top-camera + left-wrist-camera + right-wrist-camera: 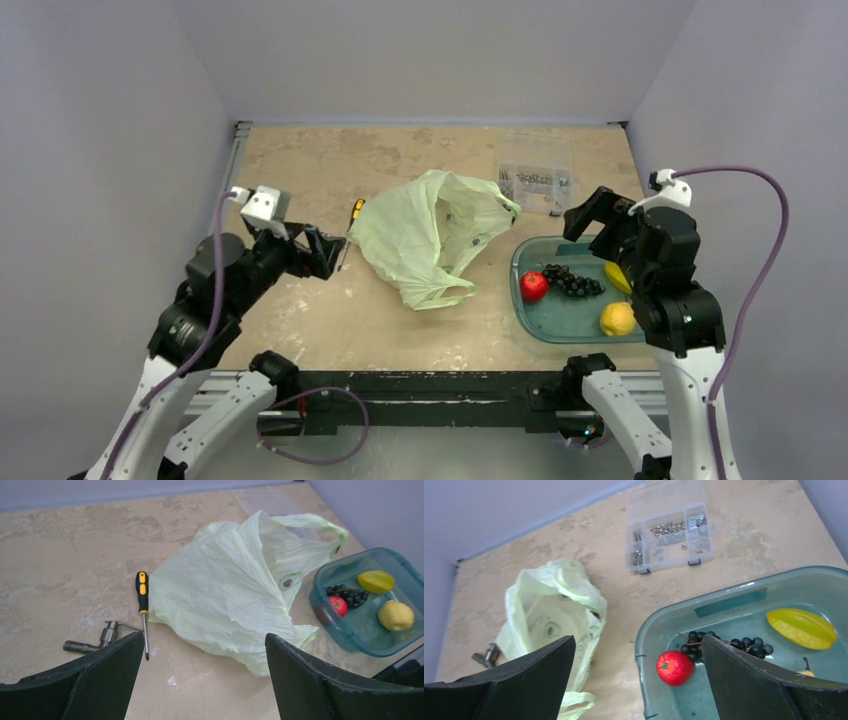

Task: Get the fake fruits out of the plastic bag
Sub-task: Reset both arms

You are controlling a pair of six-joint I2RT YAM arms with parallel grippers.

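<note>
Apple (533, 286), grapes (572, 281) and star fruit (617, 277) sit in the tub (560, 325) at right. The bag (425, 235) looks emptied. The left end effector (335, 255) and right end effector (582, 222) are both released.

Place: resembling a robotics lab bench
Walls (100, 120): boxing in a scuffed tabletop (300, 320)
10 o'clock: showing a screwdriver (143, 605)
2 o'clock: holding a screw organiser (535, 178)

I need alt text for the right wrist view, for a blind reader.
A teal tub holds a red apple, dark grapes and a long yellow fruit. The pale-green plastic bag lies open to its left, a clear parts box behind.
</note>
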